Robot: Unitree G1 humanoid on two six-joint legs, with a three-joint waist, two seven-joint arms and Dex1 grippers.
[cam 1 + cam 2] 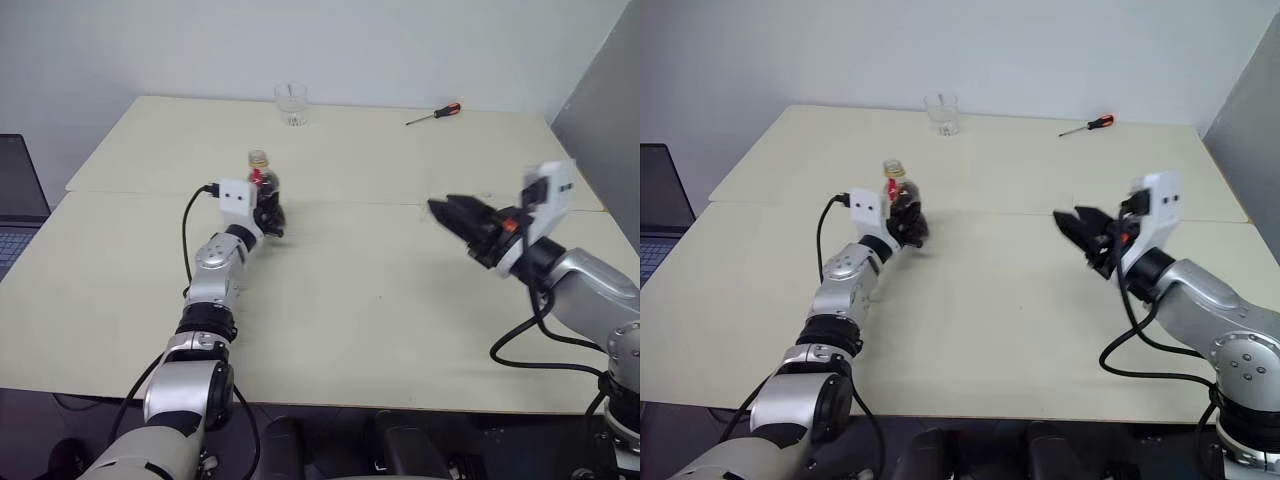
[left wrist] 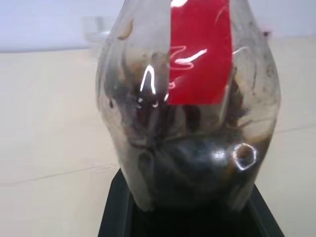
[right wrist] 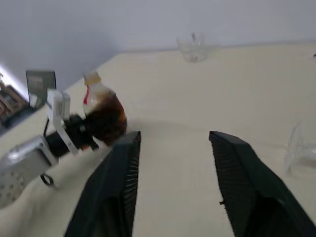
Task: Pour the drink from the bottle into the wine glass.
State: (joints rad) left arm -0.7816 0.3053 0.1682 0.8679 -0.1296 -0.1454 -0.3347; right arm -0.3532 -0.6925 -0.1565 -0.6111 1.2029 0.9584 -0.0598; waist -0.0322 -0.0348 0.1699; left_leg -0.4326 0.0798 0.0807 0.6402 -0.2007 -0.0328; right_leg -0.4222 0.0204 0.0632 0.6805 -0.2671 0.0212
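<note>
- Head view: left gripper [image 1: 268, 215] clamped on the bottle [image 1: 263, 185], upright, at the table's [image 1: 380, 300] left-centre; tumbler [image 1: 291, 104] and screwdriver [image 1: 434, 113] at the far edge.
- Left wrist: drink [image 2: 192, 168] low in the bottle.
- Right wrist: right gripper [image 3: 173, 163] spread, empty; a clear glass [image 3: 302, 148] lies beside it.

Arms: silver-grey metal segments are joined by black ribbed rings.
Wrist housings: a white box-shaped block is carried at each wrist; a small dark mark is seen on the left one.
Cables: a black cable is looped from each wrist housing back along the forearm.
left gripper [image 1: 268, 215]: black.
right gripper [image 3: 173, 185]: two black fingers with ribbed inner faces; an orange-red detail is seen behind them.
</note>
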